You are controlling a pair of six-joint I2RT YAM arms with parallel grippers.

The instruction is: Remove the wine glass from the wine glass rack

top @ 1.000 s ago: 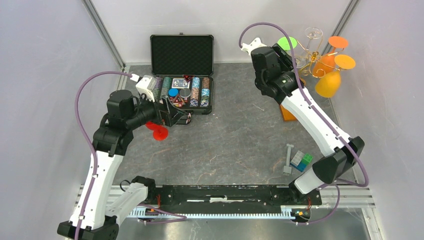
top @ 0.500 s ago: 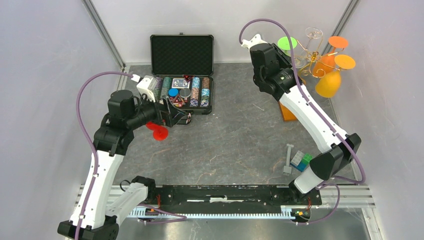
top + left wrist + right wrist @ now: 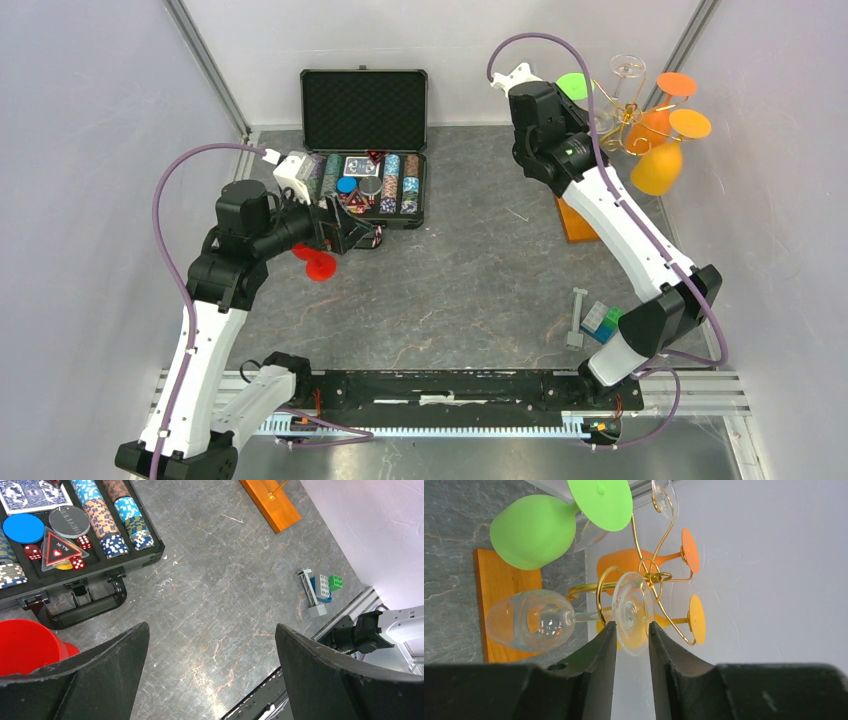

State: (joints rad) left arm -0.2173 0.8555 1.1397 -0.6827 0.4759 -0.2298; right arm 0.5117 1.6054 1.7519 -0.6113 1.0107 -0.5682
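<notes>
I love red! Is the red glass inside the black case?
No, the red glass lies on the table outside the black case.

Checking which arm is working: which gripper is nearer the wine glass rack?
Right. The right gripper is at the wine glass rack, jaws just short of the foot of a clear wine glass. The left gripper is far across the table, by the poker chip case.
</notes>
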